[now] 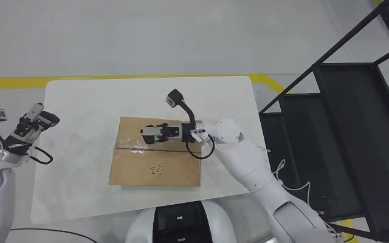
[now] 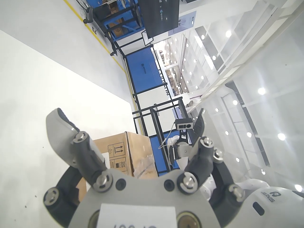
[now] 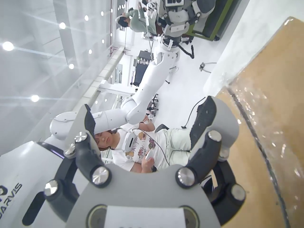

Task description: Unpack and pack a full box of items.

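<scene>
A closed brown cardboard box [image 1: 155, 161] lies in the middle of the white table [image 1: 73, 109], with clear tape along its top seam [image 3: 256, 131]. My right gripper [image 1: 149, 132] hovers over the far half of the box top, pointing along the seam. It is open with nothing between its fingers [image 3: 204, 117]. My left gripper [image 1: 37, 115] sits off the table's left edge, well apart from the box, and is open and empty. In the left wrist view the box [image 2: 133, 153] shows beyond the open fingers [image 2: 60, 122].
A black metal stair frame [image 1: 340, 115] stands to the right of the table. A yellow line [image 1: 121, 78] runs along the floor behind the table's far edge. Bare tabletop surrounds the box on all sides.
</scene>
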